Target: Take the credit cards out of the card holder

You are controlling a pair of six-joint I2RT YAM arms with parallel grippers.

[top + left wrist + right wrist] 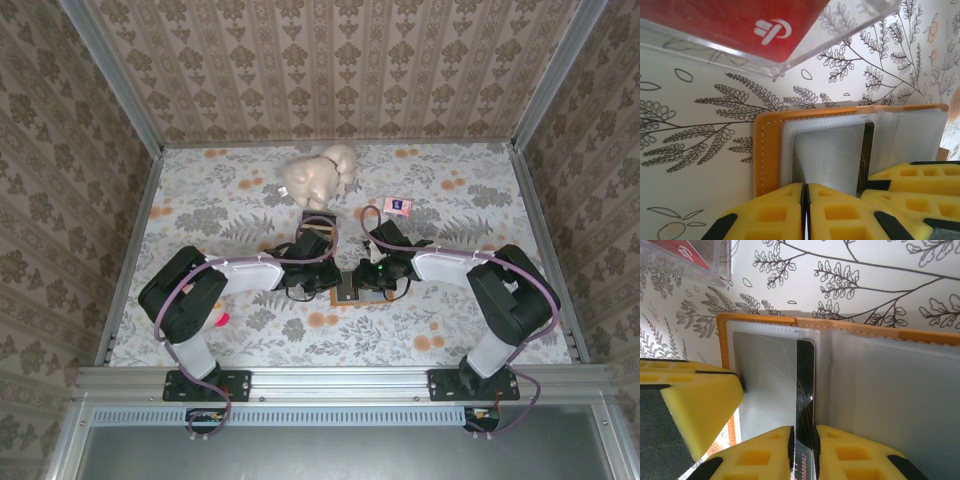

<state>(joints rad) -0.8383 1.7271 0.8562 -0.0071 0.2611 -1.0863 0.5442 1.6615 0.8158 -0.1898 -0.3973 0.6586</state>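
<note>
**Step (judged):** pulling one card out; early, most of it is under the sleeve.

**Item 1:** small tan-orange folding card holder, stitched leather-look rim [875, 331]. Lies open and flat mid-surface betw. both arms [352, 293]; inside are frosted grey-white plastic sleeves, glossy, soft, lightly creased.

**Item 2:** thin rigid black credit card w/ pale embossed digits [805, 385]. Sits in the sleeve by the fold; only a narrow dark strip is exposed at the sleeve mouth; corners rounded, face scuffed.

**Item 3:** right tool [803, 437]. Yellow waffle-moulded pads part open around near end of the black credit card.

**Item 4:** left tool [805, 192]. Same yellow pads, jaws pressed together at holder's near edge; can't tell whether it nips the sleeve or just pins it.

**Item 5:** red card w/ white logo [740, 25] in clear hard-plastic case [855, 22]. Lies just beyond the holder, apart from it.

**Item 6:** pale cloth surface, leaf-and-fruit line print [700, 165]; matt, smooth.

**Next move (judged):** grip the card, then draw it flat toward the fold, in line w/ sleeve mouth; holder needs holding down or it drags along. The slick sleeve should release easily; a thin card may slip from the pads if tilted.
</note>
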